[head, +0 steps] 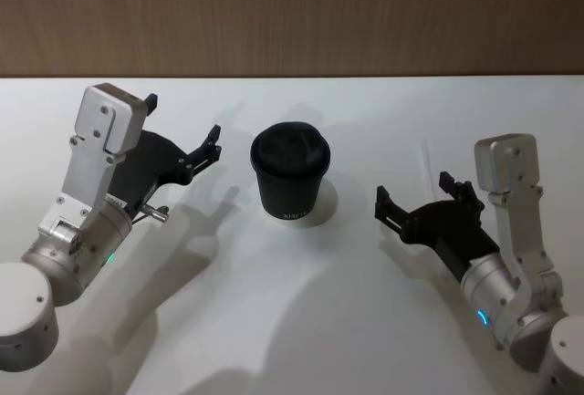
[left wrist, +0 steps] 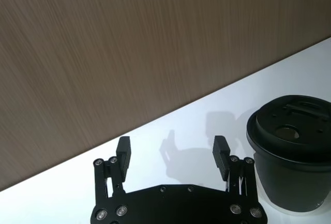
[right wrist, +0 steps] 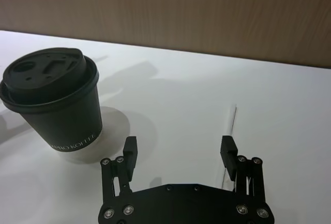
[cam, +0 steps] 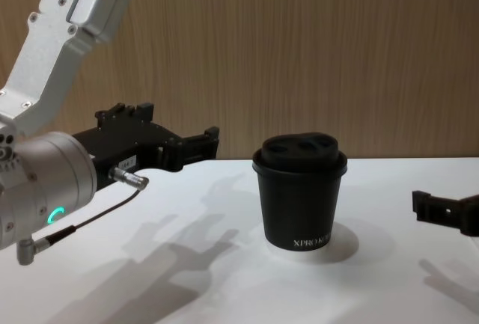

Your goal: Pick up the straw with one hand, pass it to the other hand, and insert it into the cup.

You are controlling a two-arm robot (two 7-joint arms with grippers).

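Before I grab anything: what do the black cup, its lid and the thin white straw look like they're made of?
Black cup: matte, likely paper, with printed white lettering. Black domed lid: probably moulded plastic, with a faint sheen and an embossed sip hole. Thin white straw: smooth tube, paper or plastic; cannot tell.

White tabletop (head: 292, 322), brown wood-grain wall panel (head: 292, 12) along its far edge
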